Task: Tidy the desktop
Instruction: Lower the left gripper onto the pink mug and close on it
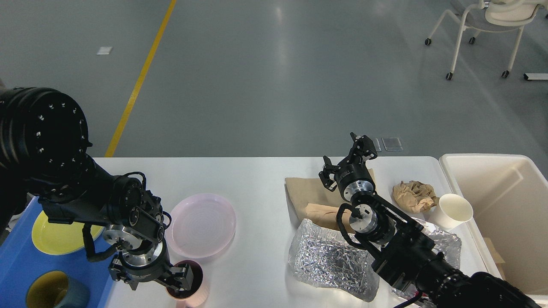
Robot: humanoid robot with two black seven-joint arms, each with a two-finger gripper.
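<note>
The white desktop spread across the near scene, between a blue tray on the left and a cream bin on the right. The left gripper sat at a pink cup near the front edge, one finger inside the rim, though whether it gripped could not be told. The right gripper hung spread open and empty above a brown paper bag.

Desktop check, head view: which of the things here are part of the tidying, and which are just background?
Part of the job:
desktop
pink plate
pink cup, under the left gripper
foil
brown paper bag
crumpled paper
paper cup
blue tray
cream bin

Just lying about:
chair
yellow floor line
</note>
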